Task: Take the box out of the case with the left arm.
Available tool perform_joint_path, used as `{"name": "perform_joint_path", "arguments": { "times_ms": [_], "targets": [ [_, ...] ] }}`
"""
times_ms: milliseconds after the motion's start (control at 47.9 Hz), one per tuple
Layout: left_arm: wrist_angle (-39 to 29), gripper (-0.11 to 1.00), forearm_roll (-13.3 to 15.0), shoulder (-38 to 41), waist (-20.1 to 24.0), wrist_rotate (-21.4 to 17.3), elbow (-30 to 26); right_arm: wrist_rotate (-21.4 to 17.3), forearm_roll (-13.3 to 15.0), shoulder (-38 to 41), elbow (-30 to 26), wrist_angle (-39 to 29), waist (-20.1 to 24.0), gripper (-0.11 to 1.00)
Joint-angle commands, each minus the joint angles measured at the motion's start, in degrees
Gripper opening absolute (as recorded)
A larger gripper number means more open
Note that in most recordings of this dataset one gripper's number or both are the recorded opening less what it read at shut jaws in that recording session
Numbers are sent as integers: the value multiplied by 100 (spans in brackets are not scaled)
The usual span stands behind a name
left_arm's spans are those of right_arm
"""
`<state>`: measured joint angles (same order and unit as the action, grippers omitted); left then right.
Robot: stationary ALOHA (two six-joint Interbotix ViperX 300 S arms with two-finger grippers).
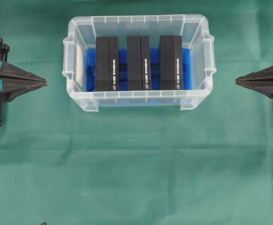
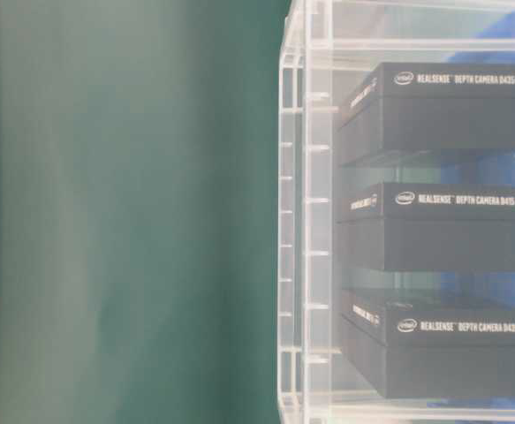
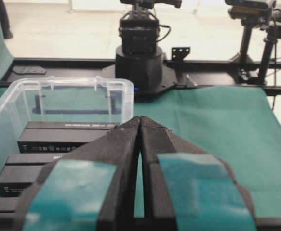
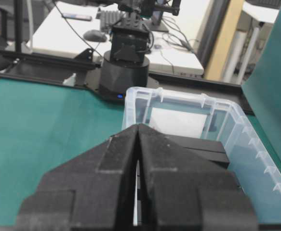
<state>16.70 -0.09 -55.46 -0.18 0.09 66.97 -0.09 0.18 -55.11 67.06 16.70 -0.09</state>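
The clear plastic case [image 1: 78,37] with a blue bottom stands on the green cloth in the upper middle of the overhead view. Three black boxes stand in it side by side: left box [image 1: 107,63], middle box [image 1: 138,62], right box [image 1: 171,62]. They also show through the case wall [image 2: 297,221] in the table-level view, the nearest being a box [image 2: 443,353] with white lettering. My left gripper [image 1: 45,83] is shut and empty, left of the case, tips touching [image 3: 139,119]. My right gripper [image 1: 237,80] is shut and empty, right of the case [image 4: 256,159].
Green cloth [image 1: 136,178] covers the table all round the case. The opposite arm's base [image 3: 139,57] stands behind the cloth in the left wrist view. A desk with cables [image 4: 179,43] lies beyond the table in the right wrist view.
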Motion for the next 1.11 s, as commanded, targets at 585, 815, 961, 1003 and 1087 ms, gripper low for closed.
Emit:
{"name": "perform_joint_path", "arguments": {
  "times_ms": [585,815,961,1003,1087],
  "targets": [
    [-1301,2,-105,-97,0,606,-1134,-290,-35,237,-1731,-1995,-79,1],
    [-2689,2,-105,-62,0,606,-2197,-334,-26,422,-2540,-2936,-114,1],
    [-3173,2,-97,-18,0,606,-2487,-352,-26,492,-2769,-3261,-114,1],
    [-3270,2,-97,-18,0,606,-2496,-360,-26,501,-2786,-3357,-114,1],
    [-3568,2,-97,-18,9,615,-2549,-457,-26,501,-2821,-3691,-114,1]
  ]
}}
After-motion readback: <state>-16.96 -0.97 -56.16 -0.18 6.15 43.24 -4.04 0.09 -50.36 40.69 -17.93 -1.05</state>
